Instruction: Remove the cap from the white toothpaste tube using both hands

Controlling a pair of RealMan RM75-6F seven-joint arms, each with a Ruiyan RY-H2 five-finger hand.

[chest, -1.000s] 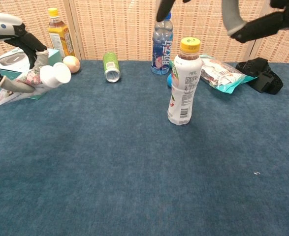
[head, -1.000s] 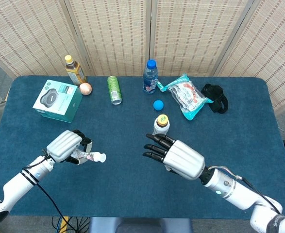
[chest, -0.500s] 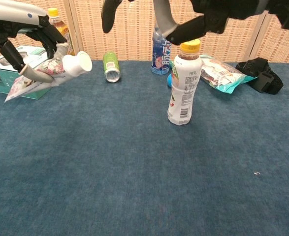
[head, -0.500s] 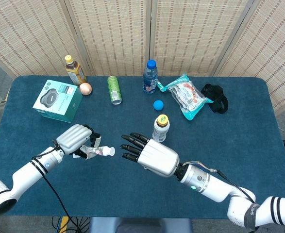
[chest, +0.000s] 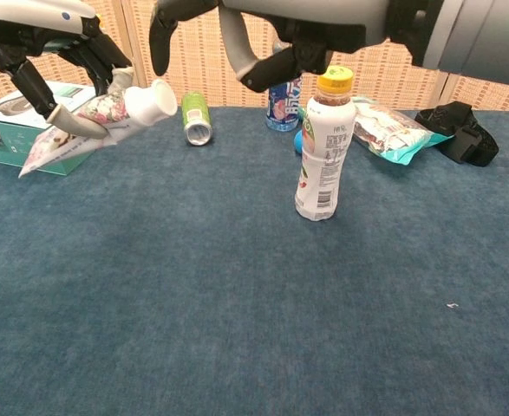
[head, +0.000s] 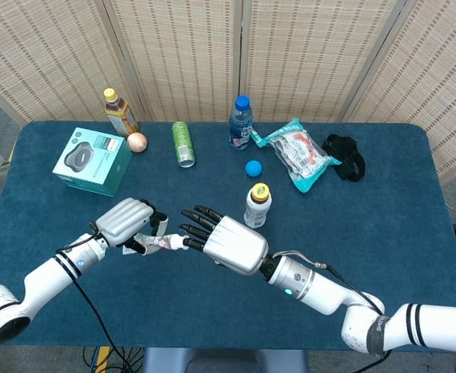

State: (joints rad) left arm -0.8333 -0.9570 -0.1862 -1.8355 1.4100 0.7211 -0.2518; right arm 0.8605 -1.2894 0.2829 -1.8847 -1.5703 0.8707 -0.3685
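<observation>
My left hand point(head: 127, 222) grips the white toothpaste tube point(chest: 85, 126) above the table, with its white cap point(chest: 159, 101) pointing right. In the head view the tube point(head: 156, 243) shows below the hand and the cap point(head: 179, 242) meets my right hand's fingertips point(head: 190, 231). My right hand point(head: 226, 241) is spread, its fingers reaching left at the cap. In the chest view the right hand point(chest: 263, 30) hangs over the top, fingers apart; whether they touch the cap I cannot tell.
A yellow-capped drink bottle point(head: 257, 205) stands just beyond the back of my right hand. Further back lie a teal box point(head: 92, 161), a green can point(head: 182, 143), a blue bottle point(head: 240, 123), a blue ball point(head: 252, 168), a snack bag point(head: 297, 158) and a black strap point(head: 346, 157).
My left hand carried the tube to the right and slightly up. My right hand travelled left across the table until its fingertips reached the cap.
</observation>
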